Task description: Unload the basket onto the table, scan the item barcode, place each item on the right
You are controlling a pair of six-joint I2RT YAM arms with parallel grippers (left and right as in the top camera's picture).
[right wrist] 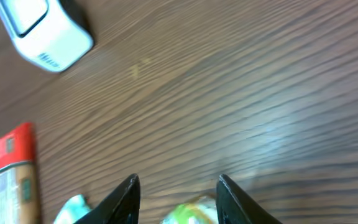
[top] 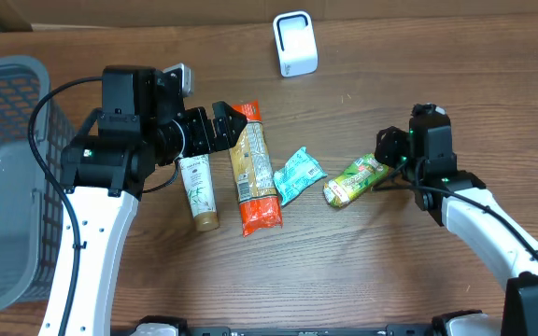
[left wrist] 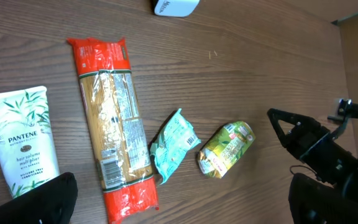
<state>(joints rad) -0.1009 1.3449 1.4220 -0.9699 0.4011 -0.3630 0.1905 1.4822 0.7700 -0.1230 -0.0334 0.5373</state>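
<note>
On the table (top: 390,271) lie one tube (top: 198,191), one pasta pack (top: 253,173), two pouches (top: 298,175) (top: 355,179).

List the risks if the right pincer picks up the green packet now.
1. The right pincer stands open at one end of the green packet. A grip that far out may let it droop or slip.
2. The teal packet lies close beside it and could get nudged.

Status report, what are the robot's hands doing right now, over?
Left hand open over the pasta packet. Right hand open at the green packet, not gripping. Nothing between that packet and the white scanner.
</note>
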